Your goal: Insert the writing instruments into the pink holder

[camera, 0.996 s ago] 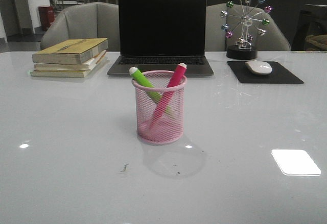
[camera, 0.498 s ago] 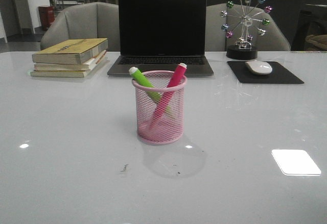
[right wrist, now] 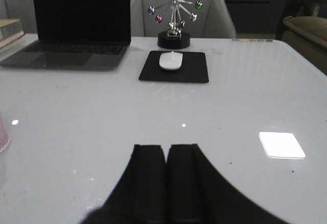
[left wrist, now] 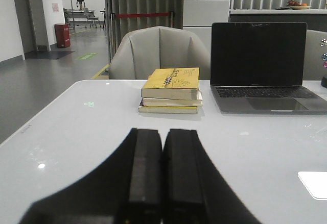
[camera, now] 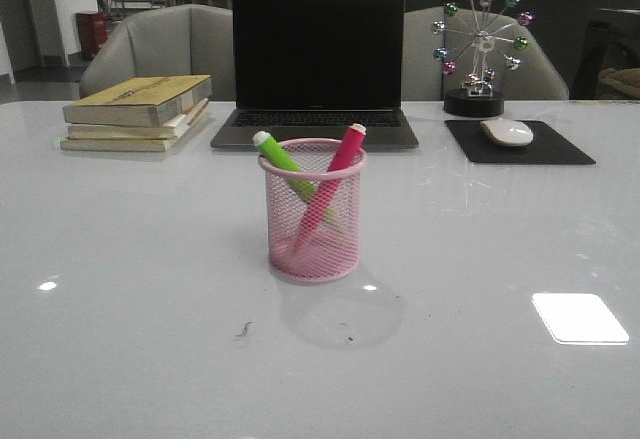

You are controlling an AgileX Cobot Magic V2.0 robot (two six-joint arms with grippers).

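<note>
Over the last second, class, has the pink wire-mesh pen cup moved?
No. The pink wire-mesh pen cup keeps its spot before the open black laptop.

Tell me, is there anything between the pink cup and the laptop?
Nothing. In the front view, only bare white table shows between the pink holder and the laptop.

matte black jaws, flat blocky fingers (left wrist: 145, 173)

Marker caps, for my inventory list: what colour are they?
White, on both the green marker and pink marker; front view shows it best.
</note>
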